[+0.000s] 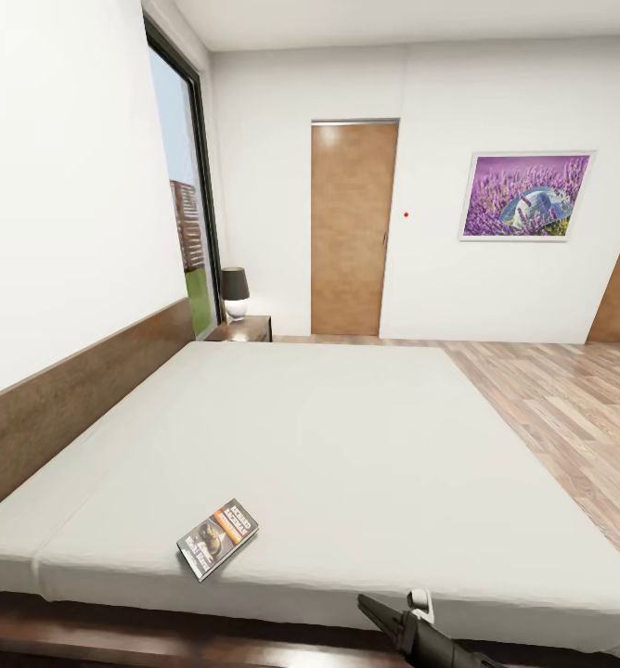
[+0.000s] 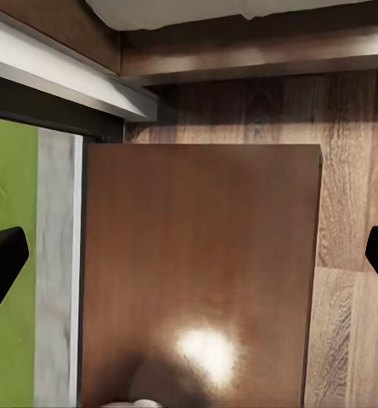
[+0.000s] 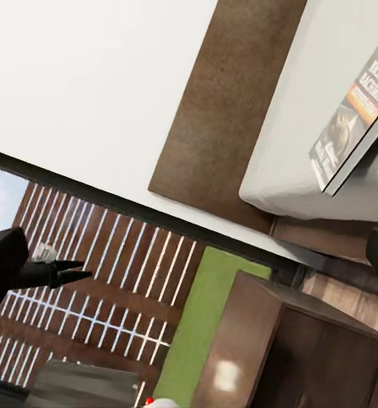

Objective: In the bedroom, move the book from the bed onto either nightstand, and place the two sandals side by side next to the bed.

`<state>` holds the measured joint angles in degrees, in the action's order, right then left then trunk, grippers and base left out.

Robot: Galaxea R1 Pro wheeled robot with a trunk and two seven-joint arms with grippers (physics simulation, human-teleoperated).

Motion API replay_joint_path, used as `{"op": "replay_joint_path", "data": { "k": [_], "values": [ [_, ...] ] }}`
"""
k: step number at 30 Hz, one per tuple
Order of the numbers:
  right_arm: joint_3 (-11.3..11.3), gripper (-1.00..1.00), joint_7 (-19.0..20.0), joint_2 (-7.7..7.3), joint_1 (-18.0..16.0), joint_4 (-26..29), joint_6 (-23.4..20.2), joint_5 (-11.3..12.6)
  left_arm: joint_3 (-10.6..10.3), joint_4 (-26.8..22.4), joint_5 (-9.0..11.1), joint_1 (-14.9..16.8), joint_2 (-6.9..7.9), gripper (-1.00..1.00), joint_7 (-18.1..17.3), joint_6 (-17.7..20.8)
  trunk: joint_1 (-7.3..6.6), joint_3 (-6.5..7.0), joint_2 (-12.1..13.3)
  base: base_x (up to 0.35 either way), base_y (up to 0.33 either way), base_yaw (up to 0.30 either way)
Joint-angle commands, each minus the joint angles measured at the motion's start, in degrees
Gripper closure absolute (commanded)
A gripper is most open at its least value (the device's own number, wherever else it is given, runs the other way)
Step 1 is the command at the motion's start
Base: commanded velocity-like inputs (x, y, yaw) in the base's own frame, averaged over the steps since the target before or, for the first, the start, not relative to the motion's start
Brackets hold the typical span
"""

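The book [image 1: 217, 538], a dark paperback with an orange band, lies flat on the off-white bed [image 1: 329, 436] near its front left corner. The right wrist view sees the book [image 3: 354, 119] at the mattress edge, above a dark reddish-brown nightstand [image 3: 282, 357]. My right gripper [image 1: 384, 614] hovers low at the bed's front edge, right of the book, and its fingers [image 3: 3, 259] stand wide apart around nothing. My left gripper [image 2: 191, 255] hangs open over the glossy top of the nightstand [image 2: 197, 280]. The sandals are out of view.
A second nightstand [image 1: 245, 328] with a dark-shaded lamp [image 1: 234, 292] stands at the bed's far corner by the window [image 1: 185, 213]. The brown headboard [image 1: 59, 408] runs along the left wall. A wooden door [image 1: 352, 227] and open plank floor [image 1: 570, 408] lie to the right.
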<state>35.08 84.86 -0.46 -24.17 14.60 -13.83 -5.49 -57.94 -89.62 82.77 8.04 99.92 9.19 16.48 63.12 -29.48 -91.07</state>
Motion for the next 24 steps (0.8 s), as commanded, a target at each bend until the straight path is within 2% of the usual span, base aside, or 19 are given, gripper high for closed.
{"op": "replay_joint_path", "data": {
  "k": [1, 9, 24],
  "values": [
    [0.54, -1.0, 0.6, 0.03, -0.07, -0.02, -0.74, -0.58, -0.29, -0.12, 0.58, 0.44, 0.02, -1.0, 0.39, 0.54, 0.0, -0.06, -0.03, 0.0, 0.0, 0.0],
    [0.59, -1.0, 1.38, 0.07, -0.02, -0.17, -0.96, -0.58, -0.25, -0.08, 0.55, 0.54, 0.01, -1.0, 0.39, 1.01, 0.0, -0.06, -0.03, 0.0, 0.0, 0.0],
    [0.37, -1.0, 1.69, 0.11, -0.05, -1.42, -0.64, -0.65, -0.24, -0.03, 0.61, 0.65, -0.05, -1.0, 0.39, 1.1, 3.29, -2.75, -6.05, 0.0, 0.0, 0.0]
  ]
}}
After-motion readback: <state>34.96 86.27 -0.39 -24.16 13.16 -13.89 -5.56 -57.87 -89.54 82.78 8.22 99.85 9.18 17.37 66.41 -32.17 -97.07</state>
